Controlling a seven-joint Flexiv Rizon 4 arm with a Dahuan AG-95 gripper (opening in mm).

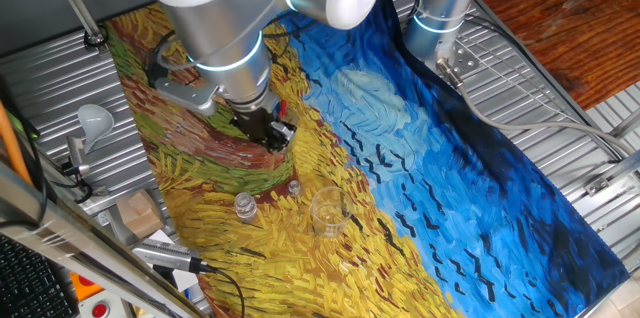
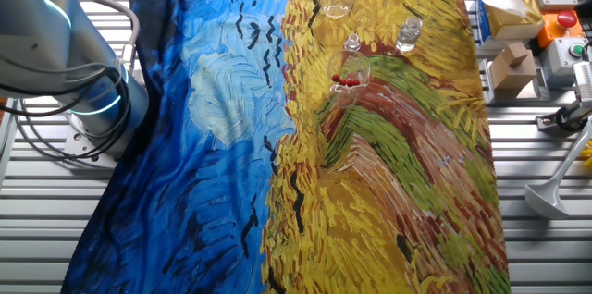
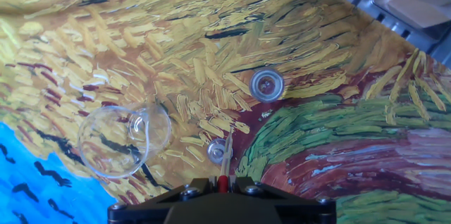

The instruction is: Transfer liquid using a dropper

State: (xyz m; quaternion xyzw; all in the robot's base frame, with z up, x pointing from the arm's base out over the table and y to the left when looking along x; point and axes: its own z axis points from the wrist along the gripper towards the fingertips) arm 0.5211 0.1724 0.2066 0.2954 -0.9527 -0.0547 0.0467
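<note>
- Gripper (image 3: 223, 182) is seen at the bottom edge of the hand view, clamped on the dropper (image 3: 225, 155); red bulb is pinched between the jaws, clear tip is pointed down.
- Dropper tip is held over a small vial (image 3: 217, 151) on the painted cloth (image 3: 338, 146).
- Larger clear beaker (image 3: 123, 138) is placed just left of that vial; a second small vial (image 3: 267, 84) is set apart, up-right.
- More red-bulbed droppers (image 2: 347, 80) are seen in a glass holder (image 2: 352, 74) in the other fixed view.
</note>
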